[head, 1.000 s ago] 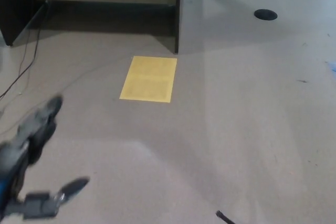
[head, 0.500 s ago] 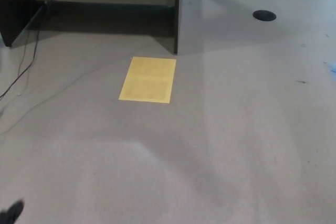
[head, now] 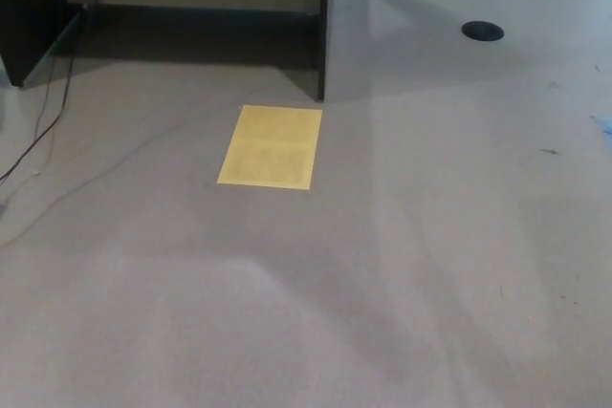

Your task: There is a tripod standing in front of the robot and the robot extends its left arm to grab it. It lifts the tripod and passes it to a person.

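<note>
Your robot's left hand, blurred at the lower left a second ago and reduced to a dark tip at the bottom edge half a second ago, has now left the head view entirely; neither hand shows, so you cannot tell whether the fingers are released, clenched or grasping anything. The tripod is nowhere in sight, nor is any person. Judged from this, the handover is either finished or happening outside the frame. What you see is grey carpet floor (head: 402,265) with a yellow sheet (head: 271,146) lying flat, a dark desk panel (head: 322,35) standing behind it, a thin cable (head: 46,121) trailing at left, and a round black floor outlet (head: 483,31) at upper right.
</note>
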Robot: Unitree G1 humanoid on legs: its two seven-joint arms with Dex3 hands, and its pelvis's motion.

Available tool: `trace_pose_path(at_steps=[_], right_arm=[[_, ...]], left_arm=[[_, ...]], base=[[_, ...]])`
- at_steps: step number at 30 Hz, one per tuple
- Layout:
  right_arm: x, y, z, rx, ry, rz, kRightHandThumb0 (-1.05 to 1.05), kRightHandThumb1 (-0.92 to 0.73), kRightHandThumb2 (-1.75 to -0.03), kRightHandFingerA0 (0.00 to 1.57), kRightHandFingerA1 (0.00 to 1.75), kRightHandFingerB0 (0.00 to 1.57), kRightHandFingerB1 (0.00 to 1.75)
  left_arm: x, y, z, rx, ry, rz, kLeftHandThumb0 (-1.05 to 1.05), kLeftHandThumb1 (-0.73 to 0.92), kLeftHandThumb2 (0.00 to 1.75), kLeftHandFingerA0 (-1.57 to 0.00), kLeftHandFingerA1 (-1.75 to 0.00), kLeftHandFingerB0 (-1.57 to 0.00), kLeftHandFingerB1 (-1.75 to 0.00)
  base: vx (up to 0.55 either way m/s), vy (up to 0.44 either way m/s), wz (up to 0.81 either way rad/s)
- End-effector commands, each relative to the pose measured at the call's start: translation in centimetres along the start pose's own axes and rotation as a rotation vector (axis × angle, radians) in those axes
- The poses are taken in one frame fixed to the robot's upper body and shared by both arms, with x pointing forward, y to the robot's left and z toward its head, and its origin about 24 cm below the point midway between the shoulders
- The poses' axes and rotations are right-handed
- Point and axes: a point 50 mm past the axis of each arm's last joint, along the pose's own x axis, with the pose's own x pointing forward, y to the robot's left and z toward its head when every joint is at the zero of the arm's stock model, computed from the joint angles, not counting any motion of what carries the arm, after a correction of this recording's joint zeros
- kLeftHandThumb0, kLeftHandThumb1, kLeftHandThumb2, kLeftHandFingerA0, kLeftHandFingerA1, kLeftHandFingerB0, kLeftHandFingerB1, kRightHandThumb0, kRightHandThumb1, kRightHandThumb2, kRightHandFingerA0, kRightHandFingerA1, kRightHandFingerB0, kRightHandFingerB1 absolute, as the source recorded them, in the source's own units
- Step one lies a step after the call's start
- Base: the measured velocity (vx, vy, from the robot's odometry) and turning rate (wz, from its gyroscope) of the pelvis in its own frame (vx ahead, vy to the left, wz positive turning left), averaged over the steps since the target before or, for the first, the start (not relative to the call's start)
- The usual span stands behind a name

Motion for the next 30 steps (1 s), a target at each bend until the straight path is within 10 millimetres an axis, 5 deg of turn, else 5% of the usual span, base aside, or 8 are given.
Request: trace_pose_path(at_steps=[1,2,4,12,13,15,28,30], right_arm=[[-0.3,0.3,-0.9,0.008,0.052,0.011,-0.38,-0.70,-0.61,0.66,0.42,0.48,0.36],[-0.2,0.2,-0.9,-0.006,0.059,0.018,-0.38,-0.71,-0.61,0.64,0.41,0.48,0.35],[-0.1,-0.2,-0.8,-0.004,0.060,0.012,-0.38,-0.71,-0.61,0.64,0.41,0.48,0.35],[-0.5,0.1,-1.1,0.004,0.043,0.004,-0.37,-0.70,-0.61,0.66,0.42,0.48,0.36],[-0.6,0.1,-1.2,0.003,0.044,0.001,-0.37,-0.70,-0.61,0.67,0.42,0.48,0.36],[-0.7,0.1,-1.3,-0.002,0.054,0.000,-0.37,-0.70,-0.61,0.64,0.41,0.47,0.35],[-1.2,0.7,-2.0,0.023,0.072,0.011,-0.37,-0.70,-0.61,0.66,0.42,0.46,0.35],[-1.3,0.9,-2.2,0.017,0.081,0.013,-0.37,-0.70,-0.61,0.66,0.42,0.46,0.35]], left_arm=[[0.1,1.2,0.6,0.072,-0.062,0.040,-0.62,0.39,0.70,-0.11,-0.42,-0.06,-0.24],[0.1,1.2,0.6,0.075,-0.058,0.038,-0.33,0.24,0.84,-0.01,-0.48,0.00,-0.49],[0.3,1.2,0.7,0.070,-0.058,0.034,-0.63,0.39,0.73,-0.20,-0.45,-0.05,-0.31],[0.3,0.9,0.2,0.111,-0.013,-0.038,-0.65,0.46,0.55,-0.36,-0.36,-0.32,-0.32],[0.3,0.8,0.1,0.112,-0.008,-0.045,-0.67,0.40,0.78,-0.35,-0.47,-0.29,-0.41],[0.4,0.7,0.1,0.118,-0.008,-0.065,-0.66,0.46,0.55,-0.40,-0.37,-0.42,-0.34],[0.0,0.2,-0.7,0.144,0.023,-0.095,-0.68,0.40,0.75,-0.34,-0.46,-0.41,-0.46],[0.0,0.2,-1.0,0.149,0.039,-0.091,-0.64,0.48,0.55,-0.33,-0.37,-0.47,-0.36]], base=[[0.00,0.000,0.00],[0.00,0.000,0.00],[0.00,0.000,0.00],[0.00,0.000,0.00],[0.00,0.000,0.00],[0.00,0.000,0.00],[0.00,0.000,0.00],[0.00,0.000,0.00]])
